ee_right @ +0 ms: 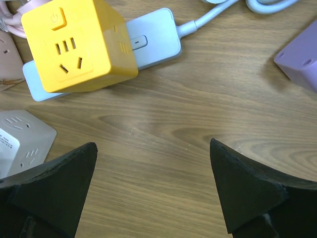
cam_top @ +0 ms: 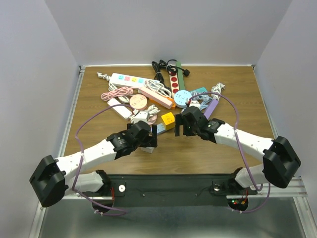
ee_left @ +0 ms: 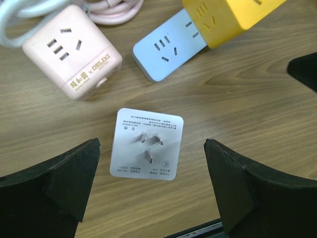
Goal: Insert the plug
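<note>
**Both grippers spread wide, the left around a white plug**

The left gripper point(ee_left: 151, 151) has its jaws wide apart on either side of the white plug point(ee_left: 146, 131) without touching it. The plug lies prongs-up on the wooden table point(ee_left: 247, 114), at the centre of the left wrist frame. The right gripper point(ee_right: 152, 148), equally spread and holding nothing, hangs over bare wood. At the upper left of its frame, a yellow cube socket point(ee_right: 79, 44) sits on a pale blue power strip point(ee_right: 151, 42). A pink cube socket point(ee_left: 74, 49) lies to the upper left of the plug.

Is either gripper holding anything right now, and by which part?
Nothing is held. The left gripper and right gripper are both open; the white plug lies free.
</note>
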